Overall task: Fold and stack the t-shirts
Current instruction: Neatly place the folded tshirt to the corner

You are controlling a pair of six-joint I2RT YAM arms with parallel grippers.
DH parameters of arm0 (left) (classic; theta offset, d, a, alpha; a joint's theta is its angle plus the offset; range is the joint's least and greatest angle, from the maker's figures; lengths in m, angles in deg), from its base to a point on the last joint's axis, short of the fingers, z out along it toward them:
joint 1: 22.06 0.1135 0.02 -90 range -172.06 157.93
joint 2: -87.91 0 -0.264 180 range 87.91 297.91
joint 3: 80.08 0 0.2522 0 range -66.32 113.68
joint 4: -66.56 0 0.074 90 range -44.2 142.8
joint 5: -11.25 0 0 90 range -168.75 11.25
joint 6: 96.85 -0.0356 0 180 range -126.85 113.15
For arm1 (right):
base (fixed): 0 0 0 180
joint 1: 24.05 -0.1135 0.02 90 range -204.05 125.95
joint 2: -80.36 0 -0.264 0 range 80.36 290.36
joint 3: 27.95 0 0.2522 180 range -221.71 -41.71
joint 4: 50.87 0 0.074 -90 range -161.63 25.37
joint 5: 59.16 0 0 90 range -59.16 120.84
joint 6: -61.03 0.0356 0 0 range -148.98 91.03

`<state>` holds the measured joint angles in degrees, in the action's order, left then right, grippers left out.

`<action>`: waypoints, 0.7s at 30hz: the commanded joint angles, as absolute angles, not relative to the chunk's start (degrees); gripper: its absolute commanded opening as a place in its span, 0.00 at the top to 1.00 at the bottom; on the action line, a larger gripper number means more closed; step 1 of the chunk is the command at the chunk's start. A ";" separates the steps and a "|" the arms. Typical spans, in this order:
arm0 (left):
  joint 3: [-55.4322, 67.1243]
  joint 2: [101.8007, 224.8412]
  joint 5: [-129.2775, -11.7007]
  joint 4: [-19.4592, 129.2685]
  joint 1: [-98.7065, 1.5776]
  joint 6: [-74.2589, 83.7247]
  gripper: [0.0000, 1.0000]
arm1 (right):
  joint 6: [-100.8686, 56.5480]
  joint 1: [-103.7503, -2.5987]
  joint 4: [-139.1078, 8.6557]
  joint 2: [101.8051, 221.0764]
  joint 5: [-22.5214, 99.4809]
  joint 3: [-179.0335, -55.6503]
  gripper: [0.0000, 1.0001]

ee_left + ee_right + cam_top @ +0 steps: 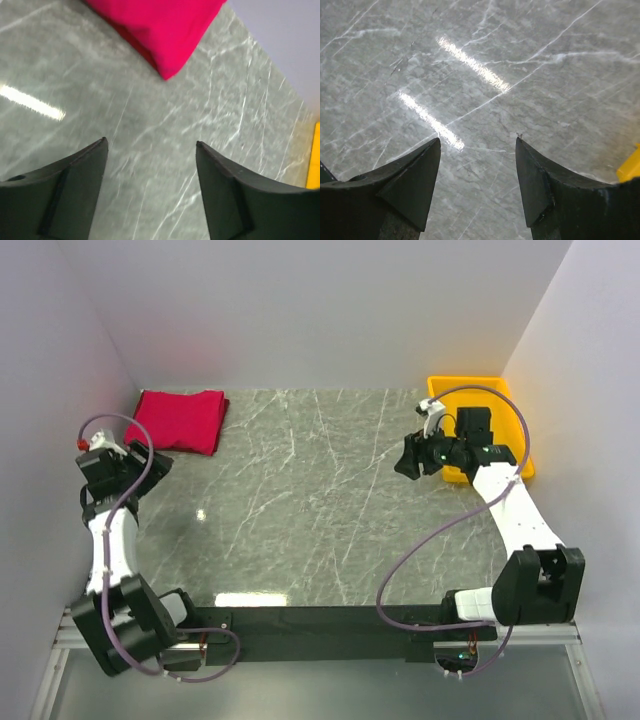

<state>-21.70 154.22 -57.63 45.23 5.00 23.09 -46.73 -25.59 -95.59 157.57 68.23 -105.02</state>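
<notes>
So the shirts point(180, 420) were sitting folded in the far left corner of the surface point(320, 500), right up near the walls, looking like one neat red bundle from the top view. From the left wrist view the shirts point(165, 30) filled the upper part of the picture, bright crimson on top with a darker red strip showing along the lower edge, and one corner poking toward the camera. The left end effector point(148, 462) was just on the near side of that bundle, not touching it, and its jaws were spread wide with only bare marble between them point(151, 142). Over on the other side, the right end effector point(410, 455) hung over the surface just beside the yellow tray point(505, 405) in the far right corner, with the arm's wrist crossing over the tray's near edge. Its jaws were wide apart too and held nothing point(478, 140), just grey stone and a couple of light glares below. A sliver of the tray point(630, 167) peeked in at the right edge of that view. The two arms were well apart.
</notes>
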 commanded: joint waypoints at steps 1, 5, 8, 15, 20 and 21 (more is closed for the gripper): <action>-22.81 145.94 -56.95 39.80 5.01 17.94 0.23 | -47.17 -24.40 -95.48 153.40 66.79 -105.69 0.32; -23.52 141.62 -55.90 34.71 4.92 15.66 0.16 | -46.29 -22.92 -95.83 151.20 66.09 -105.78 0.31; -24.40 139.95 -55.02 32.94 4.92 15.82 0.07 | -46.29 -21.94 -96.44 150.06 65.82 -106.04 0.30; -26.33 138.36 -52.21 33.90 4.83 19.96 0.01 | -44.62 -19.31 -96.18 148.21 64.85 -105.61 0.27; -25.10 138.63 -51.42 32.85 4.48 20.14 0.01 | -43.31 -17.11 -95.48 146.46 64.76 -104.90 0.27; -25.02 138.63 -51.24 32.68 4.22 20.05 0.00 | -42.95 -16.67 -95.13 146.02 64.76 -104.64 0.26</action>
